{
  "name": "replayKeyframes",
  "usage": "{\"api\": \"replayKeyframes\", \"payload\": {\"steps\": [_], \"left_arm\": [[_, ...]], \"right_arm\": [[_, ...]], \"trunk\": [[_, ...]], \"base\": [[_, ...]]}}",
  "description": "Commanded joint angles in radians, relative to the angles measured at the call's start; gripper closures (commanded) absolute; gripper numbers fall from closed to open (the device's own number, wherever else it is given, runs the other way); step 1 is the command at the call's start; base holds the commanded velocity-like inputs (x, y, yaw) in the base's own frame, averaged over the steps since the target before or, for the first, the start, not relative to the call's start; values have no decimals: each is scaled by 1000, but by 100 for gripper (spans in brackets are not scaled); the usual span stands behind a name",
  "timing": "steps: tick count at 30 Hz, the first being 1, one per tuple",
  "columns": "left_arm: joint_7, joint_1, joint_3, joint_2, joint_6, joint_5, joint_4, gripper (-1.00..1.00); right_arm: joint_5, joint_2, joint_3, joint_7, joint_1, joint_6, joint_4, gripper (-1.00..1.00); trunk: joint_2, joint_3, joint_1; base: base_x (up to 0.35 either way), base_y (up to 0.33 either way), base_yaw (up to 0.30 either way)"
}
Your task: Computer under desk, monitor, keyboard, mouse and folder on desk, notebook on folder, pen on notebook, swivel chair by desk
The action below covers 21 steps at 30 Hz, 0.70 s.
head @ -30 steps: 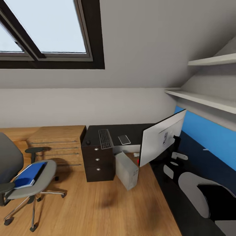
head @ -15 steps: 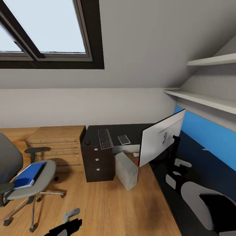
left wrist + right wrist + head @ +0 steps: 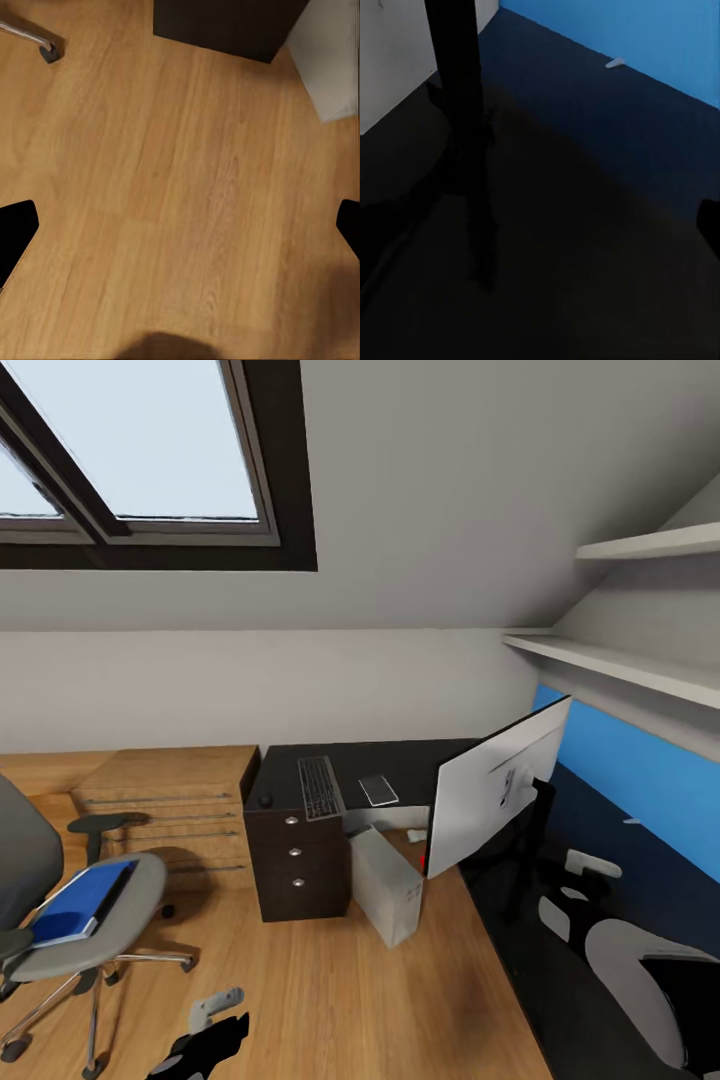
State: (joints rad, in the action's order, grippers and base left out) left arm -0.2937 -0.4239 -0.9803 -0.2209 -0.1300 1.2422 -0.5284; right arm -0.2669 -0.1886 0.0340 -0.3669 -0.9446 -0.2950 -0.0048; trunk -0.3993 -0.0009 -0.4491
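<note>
Two arms in head view: left gripper (image 3: 215, 1015) low over the wood floor (image 3: 330, 980), right gripper (image 3: 585, 865) above the desk (image 3: 400, 760) by the monitor (image 3: 497, 785). Keyboard (image 3: 319, 785) lies on desk; computer (image 3: 386, 882) stands tilted beside the drawers; folder (image 3: 85, 900) sits on swivel chair (image 3: 70, 920) seat. Left wrist view: fingers wide apart, holding nothing, over floor w/ computer (image 3: 330, 56) corner. Right wrist view: monitor stand (image 3: 461, 112) on desk; can't tell jaw state.
</note>
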Motion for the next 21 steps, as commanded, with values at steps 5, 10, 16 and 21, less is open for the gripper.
{"api": "replayKeyframes", "payload": {"steps": [5, 10, 16, 21], "left_arm": [[-6, -1, -18, 0, -6, 9, -2, -100], [-6, -1, -21, 0, -6, 11, 0, -100], [-6, -2, -21, -1, -7, 14, 4, -100], [-5, -3, -21, -1, -5, 12, 3, -100]], "right_arm": [[-7, -3, 5, 0, 0, 77, -5, -100], [-6, -5, 5, 0, 0, 127, -9, -100], [-7, -6, 4, 0, 0, 139, -10, -100], [-7, -4, 5, 0, 0, 99, -10, -100]], "trunk": [[-1, 0, -1], [-1, 0, -1], [-1, 0, -1], [-1, 0, -1]], "base": [[164, 0, 0], [44, 0, 0], [141, 0, 0], [60, 0, 0]]}}
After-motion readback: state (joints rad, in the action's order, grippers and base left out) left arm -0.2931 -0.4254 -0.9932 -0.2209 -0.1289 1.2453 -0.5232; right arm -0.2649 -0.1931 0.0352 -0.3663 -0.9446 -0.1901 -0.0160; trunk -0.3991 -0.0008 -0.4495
